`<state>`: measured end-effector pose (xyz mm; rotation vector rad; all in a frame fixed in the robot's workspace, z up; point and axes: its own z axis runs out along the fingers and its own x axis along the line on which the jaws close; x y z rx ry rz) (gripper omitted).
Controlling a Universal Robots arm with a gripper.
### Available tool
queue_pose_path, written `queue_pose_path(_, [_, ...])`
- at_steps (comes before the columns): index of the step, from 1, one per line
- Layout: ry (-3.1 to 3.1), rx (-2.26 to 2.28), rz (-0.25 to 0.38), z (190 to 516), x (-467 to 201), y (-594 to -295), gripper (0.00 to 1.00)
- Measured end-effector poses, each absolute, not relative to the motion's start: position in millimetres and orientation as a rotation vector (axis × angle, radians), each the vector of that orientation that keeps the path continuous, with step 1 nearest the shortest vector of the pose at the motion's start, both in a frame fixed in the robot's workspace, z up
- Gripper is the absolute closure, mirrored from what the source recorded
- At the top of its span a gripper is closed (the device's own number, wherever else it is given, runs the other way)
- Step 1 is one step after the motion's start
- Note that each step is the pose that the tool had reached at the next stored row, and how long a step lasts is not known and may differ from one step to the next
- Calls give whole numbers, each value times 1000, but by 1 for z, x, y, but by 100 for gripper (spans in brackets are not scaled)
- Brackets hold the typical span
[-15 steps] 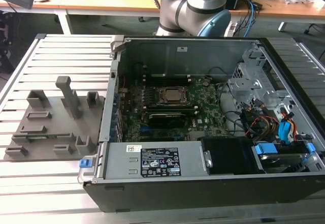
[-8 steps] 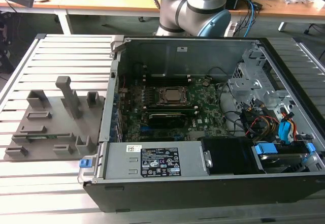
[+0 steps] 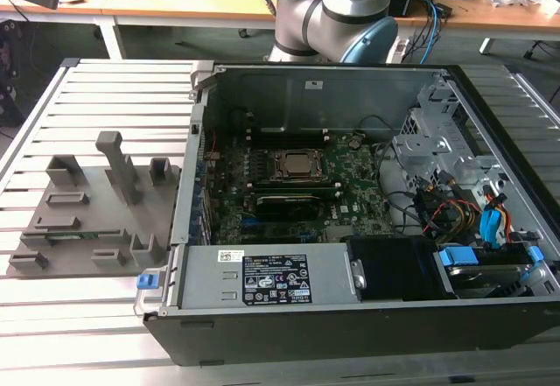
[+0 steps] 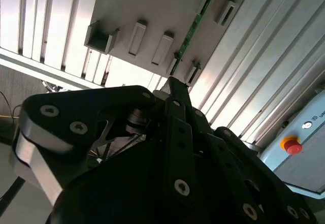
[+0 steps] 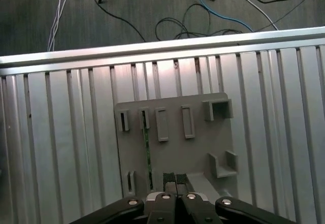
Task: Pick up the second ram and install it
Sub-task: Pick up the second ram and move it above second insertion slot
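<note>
The second ram (image 5: 148,155) is a thin green stick standing on edge in a slot of the grey tray (image 5: 198,153). It also appears in the second wrist view as a green strip (image 4: 191,31), and in the exterior view as a faint green line (image 3: 86,235) low on the tray (image 3: 87,202). My gripper (image 5: 175,179) hovers high above the tray, beside the stick's line and well clear of it. Its two fingertips (image 5: 169,178) are pressed together with nothing between them. In the second wrist view the black gripper (image 4: 173,84) points toward the near end of the stick.
The open computer case (image 3: 332,333) lies on the slatted metal table (image 3: 105,97), at the exterior view's right of the tray. Inside are the motherboard with its processor socket (image 3: 293,165), drive cages and coloured cables (image 3: 477,220). A red stop button (image 4: 291,145) sits beyond the table's edge.
</note>
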<state>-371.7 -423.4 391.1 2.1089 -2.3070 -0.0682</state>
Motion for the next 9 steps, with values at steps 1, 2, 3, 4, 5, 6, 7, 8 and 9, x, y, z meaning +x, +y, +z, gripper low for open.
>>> queue_pose_path(1, [-2304, 2112, -68, 391, -372, -423, 89])
queue_pose_path(2, [-2304, 2112, -68, 391, -372, -423, 89])
queue_pose_path(3, [-2303, 2113, -68, 391, -372, -423, 89])
queue_pose_path(4, [-2303, 2113, -68, 391, -372, -423, 83])
queue_pose_path(5, [-2303, 2113, -68, 391, -372, -423, 83])
queue_pose_path(6, [-2303, 2113, -68, 391, -372, -423, 76])
queue_pose_path(7, [-2303, 2113, -68, 391, -372, -423, 71])
queue_pose_path(8, [-2303, 2113, -68, 391, -372, -423, 71])
queue_pose_path(9, [-2303, 2113, -68, 391, -372, -423, 71])
